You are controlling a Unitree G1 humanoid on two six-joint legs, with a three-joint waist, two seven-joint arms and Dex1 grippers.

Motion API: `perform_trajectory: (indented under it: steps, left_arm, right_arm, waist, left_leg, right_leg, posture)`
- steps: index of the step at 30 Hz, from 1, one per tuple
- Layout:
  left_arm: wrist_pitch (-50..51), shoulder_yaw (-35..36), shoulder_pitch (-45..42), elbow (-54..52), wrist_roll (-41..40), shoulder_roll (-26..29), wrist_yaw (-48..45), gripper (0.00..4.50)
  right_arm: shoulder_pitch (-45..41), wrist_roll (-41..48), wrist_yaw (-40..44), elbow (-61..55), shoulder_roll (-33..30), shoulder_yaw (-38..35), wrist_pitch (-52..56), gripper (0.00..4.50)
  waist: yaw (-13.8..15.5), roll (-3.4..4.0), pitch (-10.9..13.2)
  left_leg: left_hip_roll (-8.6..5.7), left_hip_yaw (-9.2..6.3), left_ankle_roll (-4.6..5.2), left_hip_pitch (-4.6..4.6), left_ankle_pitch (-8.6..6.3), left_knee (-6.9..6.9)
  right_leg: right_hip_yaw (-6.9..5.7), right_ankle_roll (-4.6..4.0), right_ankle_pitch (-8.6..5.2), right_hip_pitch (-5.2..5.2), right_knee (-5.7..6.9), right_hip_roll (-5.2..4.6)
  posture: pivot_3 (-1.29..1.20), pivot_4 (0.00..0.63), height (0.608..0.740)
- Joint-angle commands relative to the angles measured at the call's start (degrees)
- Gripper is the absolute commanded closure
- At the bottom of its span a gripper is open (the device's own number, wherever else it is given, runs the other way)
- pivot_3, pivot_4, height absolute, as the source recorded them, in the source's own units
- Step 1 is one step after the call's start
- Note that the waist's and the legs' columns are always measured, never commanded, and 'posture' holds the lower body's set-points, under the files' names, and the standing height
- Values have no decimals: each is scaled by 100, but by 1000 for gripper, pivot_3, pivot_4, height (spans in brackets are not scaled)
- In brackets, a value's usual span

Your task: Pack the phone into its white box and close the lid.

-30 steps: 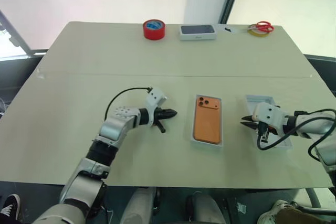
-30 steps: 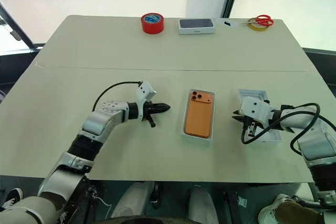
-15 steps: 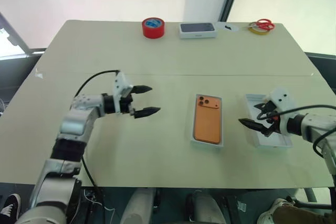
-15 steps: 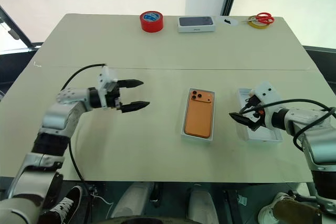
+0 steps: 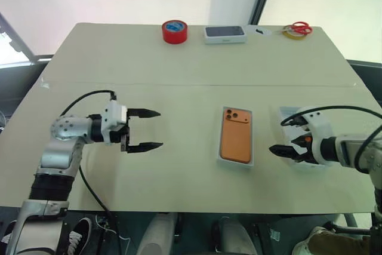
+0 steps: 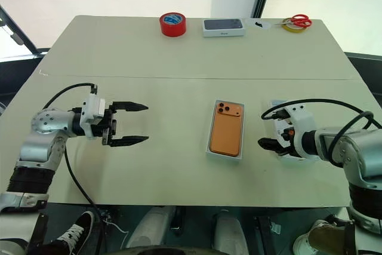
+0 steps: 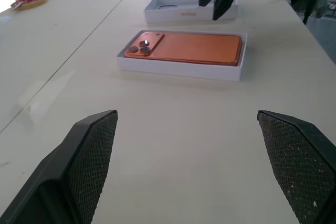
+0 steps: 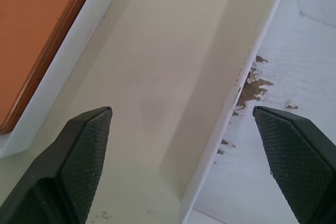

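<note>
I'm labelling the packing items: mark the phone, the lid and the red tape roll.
phone (image 5: 235,137): left eye view, middle of its orange back.
lid (image 7: 167,9): left wrist view, its inner floor.
red tape roll (image 5: 174,32): left eye view, its top face.

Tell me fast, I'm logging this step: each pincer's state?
Left pincer: open, holding nothing.
Right pincer: open, holding nothing.

bare table (image 5: 179,106) around phone (image 5: 235,135), lid (image 5: 298,113) rightward

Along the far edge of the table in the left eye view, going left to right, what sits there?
Red tape roll → white box with a dark phone picture → red-handled scissors, lying on a yellow tape roll.
</note>
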Motion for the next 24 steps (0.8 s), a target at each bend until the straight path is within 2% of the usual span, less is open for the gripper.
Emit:
perform_trajectory:
  steps: [1, 7, 8, 10, 17, 23, 24]
  left_arm:
    - [-151, 15, 37, -332, -112, -70, 50, 29]
    - [-189, 12, 218, -557, -104, -108, 172, 29]
    - [-208, 13, 232, -573, -97, -109, 194, 8]
    - [-161, 13, 247, -613, -124, -104, 229, 0]
    - [-70, 45, 244, -661, -147, -105, 407, 0]
    - [92, -18, 128, -521, -107, -72, 483, 0]
    - [174, -29, 87, -458, -96, -73, 517, 255]
  right_arm:
    - [-215, 286, -461, 267, -81, 59, 38, 0]
    - [-469, 809, -1124, 708, 63, 141, 38, 0]
    - [-489, 889, -1225, 713, 84, 174, 38, 245]
    - [-466, 1040, -1420, 739, 140, 186, 38, 846]
    - [-421, 1046, -2013, 760, 458, 127, 38, 4392]
    - [-884, 710, -2211, 869, 658, 123, -43, 4455]
    - [-972, 615, -2181, 817, 667, 174, -127, 4489]
  waist:
    - [-29, 0, 0]
    - [-151, 1, -1]
    - [-167, 1, -1]
    - [-210, 1, -1]
    - [-223, -5, -7]
    - [-226, -4, -7]
    - [-226, -2, -6]
  left_leg:
    - [0, 0, 2, -1, 1, 1]
    - [0, 0, 8, -1, 4, 0]
    - [1, 0, 9, 0, 5, 0]
    - [4, 0, 9, 1, 5, 1]
    - [4, 0, 11, 6, 6, 6]
    - [3, 0, 12, 6, 7, 9]
    - [3, 0, 12, 6, 7, 9]
  right_leg:
    - [0, 8, 4, 0, 0, 0]
    - [0, 14, 8, 0, 3, 2]
    - [0, 15, 8, 0, 6, 2]
    - [-1, 15, 8, 1, 9, 5]
    - [-1, 15, 8, 5, 14, 6]
    - [0, 15, 8, 6, 16, 6]
    - [0, 15, 8, 4, 17, 6]
  posture:
    - [0, 150, 738]
    - [0, 150, 738]
    - [0, 150, 738]
    - [0, 150, 738]
    - [0, 150, 738]
    - [0, 150, 738]
    - [0, 150, 738]
